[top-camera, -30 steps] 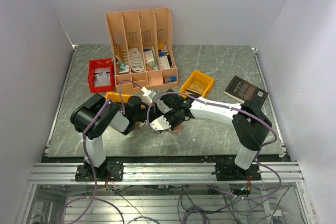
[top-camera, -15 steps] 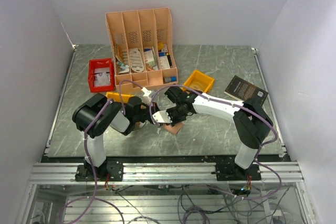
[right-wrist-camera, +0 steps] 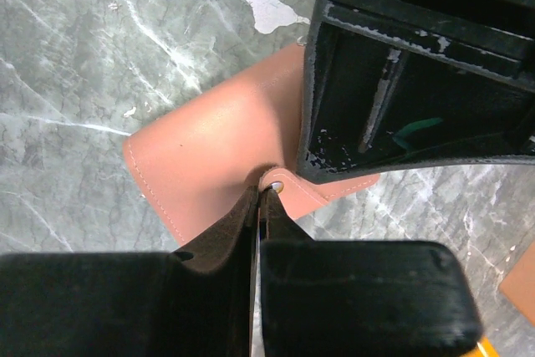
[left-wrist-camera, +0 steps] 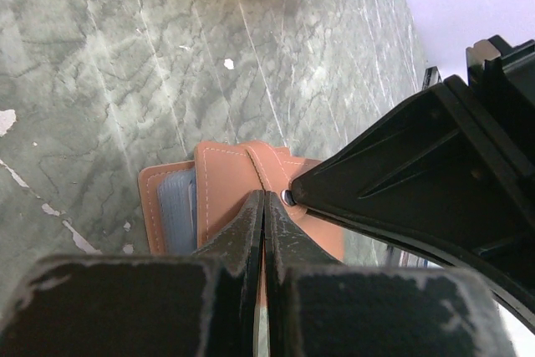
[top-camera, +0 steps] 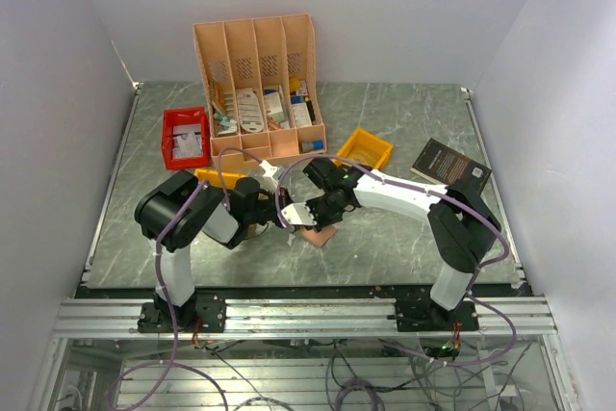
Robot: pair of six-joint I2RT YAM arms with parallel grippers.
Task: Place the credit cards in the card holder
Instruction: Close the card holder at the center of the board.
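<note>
At the far left of the desk (top-camera: 404,122), the red bin (top-camera: 185,113) holds pale flat pieces (top-camera: 189,145) that may be the credit cards, though we cannot confirm that from above. None is in either grip, so we judge the step in hand to be opening the card holder, not loading it

The left end effector (left-wrist-camera: 264,200) is clenched, its fingers meeting over a tan leaf of the card holder (left-wrist-camera: 224,181), which it appears to pinch. The holder lies near the middle of the desk, toward the near edge, between the two arms, with a pale bluish pocket showing on its left side

The right end effector (right-wrist-camera: 260,194) is clamped tight too, its tip touching the snap tab (right-wrist-camera: 288,186); we cannot tell whether it grips the tab or only presses there

Next, we think, the leaves must be spread flat and pinned so a pocket mouth faces up before any card is fetched
</note>
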